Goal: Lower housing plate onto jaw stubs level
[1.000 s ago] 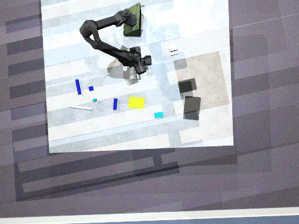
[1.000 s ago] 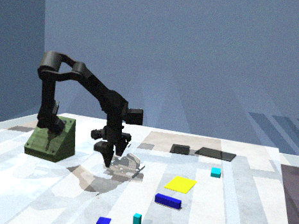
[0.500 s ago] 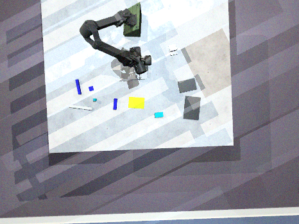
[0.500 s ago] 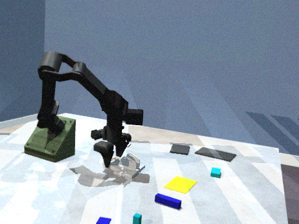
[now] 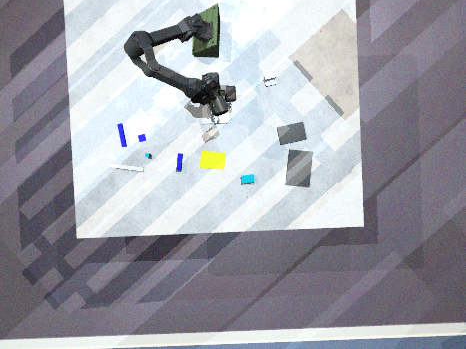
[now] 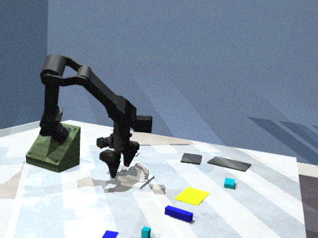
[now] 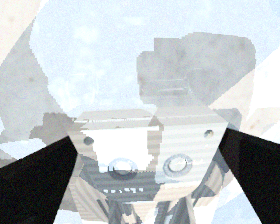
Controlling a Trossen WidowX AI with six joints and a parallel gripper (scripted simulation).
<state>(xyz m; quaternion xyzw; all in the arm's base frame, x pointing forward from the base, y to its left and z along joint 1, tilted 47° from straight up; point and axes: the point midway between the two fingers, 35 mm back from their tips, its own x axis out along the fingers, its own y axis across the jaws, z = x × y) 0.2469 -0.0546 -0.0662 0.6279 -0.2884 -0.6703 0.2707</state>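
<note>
White tabletop (image 5: 215, 200) (image 6: 266, 201) (image 7: 90, 60) edges surround the open jaws (image 5: 217, 117) (image 6: 120, 172) (image 7: 149, 142).

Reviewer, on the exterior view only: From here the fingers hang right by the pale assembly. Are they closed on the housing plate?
Observer: No. In the wrist view the gripper stands open, one finger near either side of the housing plate.
Operator: I can't make out the plate's face. What's on it?
Observer: The wrist view shows two round ring-like features side by side, plus a small dark hole toward each upper corner.
Operator: Anything on the table that my view leaves out?
Observer: Yes, the top view shows a long thin white bar near a small teal block.
</note>
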